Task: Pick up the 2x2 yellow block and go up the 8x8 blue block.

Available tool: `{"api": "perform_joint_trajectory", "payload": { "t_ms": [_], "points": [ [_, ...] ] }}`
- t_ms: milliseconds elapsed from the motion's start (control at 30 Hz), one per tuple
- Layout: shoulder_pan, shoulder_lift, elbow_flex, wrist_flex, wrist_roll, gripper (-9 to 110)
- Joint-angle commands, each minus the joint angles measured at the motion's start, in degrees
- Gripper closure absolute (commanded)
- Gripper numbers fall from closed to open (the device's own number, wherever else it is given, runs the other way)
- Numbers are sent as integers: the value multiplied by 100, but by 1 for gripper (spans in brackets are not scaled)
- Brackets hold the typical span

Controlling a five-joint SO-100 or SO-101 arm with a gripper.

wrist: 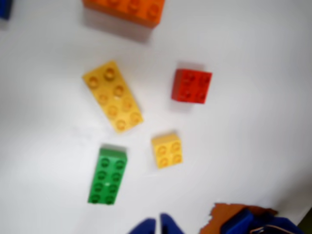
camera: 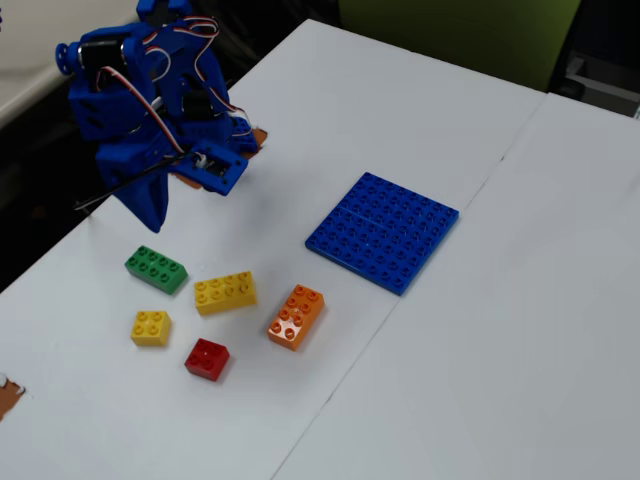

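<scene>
The 2x2 yellow block lies flat on the white desk in the lower left of the fixed view, studs up and touching nothing. In the wrist view it sits just below the frame's centre. Just right of it in the fixed view is the red brick, the same size, and above the pair lies the longer yellow brick. The green brick sits to the upper left of that one, and the orange brick to its right. All 5 bricks lie apart from each other.

The 8x8 blue block rests flat near the centre of the fixed view, well apart from the yellow block, with the orange brick nearest to it.

The blue arm fills the upper left of the fixed view, its jaws hanging above the desk beyond the green brick. In the wrist view the 2 blue fingertips show at the bottom edge, nearly together, with nothing between them.
</scene>
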Motion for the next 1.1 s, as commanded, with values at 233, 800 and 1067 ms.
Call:
{"api": "perform_joint_trajectory", "payload": {
  "t_ms": [233, 800, 1067],
  "points": [
    [255, -958, -439, -1213, -1687, 101],
    [527, -2057, -439, -1688, -2531, 84],
    [703, -2303, -439, -1890, -2558, 83]
  ]
}}
